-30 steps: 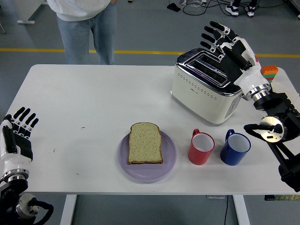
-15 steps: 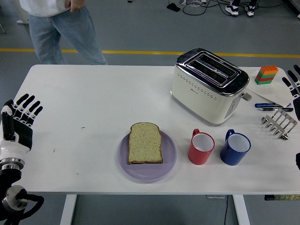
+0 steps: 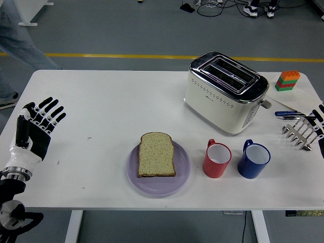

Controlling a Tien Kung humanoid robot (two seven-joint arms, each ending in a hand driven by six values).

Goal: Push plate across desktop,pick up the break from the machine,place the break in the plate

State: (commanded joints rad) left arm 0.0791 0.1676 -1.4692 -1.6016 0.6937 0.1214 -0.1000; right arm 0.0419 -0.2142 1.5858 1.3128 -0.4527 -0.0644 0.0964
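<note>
Lilac plate (image 3: 182,174) sits near the worktop's (image 3: 101,111) front edge with the bread (image 3: 156,154) lying flat on it, toaster (image 3: 225,92) behind. Left hand (image 3: 34,132) hovers with fingers (image 3: 49,109) spread wide, empty; right hand (image 3: 320,119) barely shows, fingers unclear.

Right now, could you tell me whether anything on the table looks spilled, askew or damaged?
Nothing stands out. The bread lies flat on the plate, both mugs stand upright, and the toaster looks intact.
</note>
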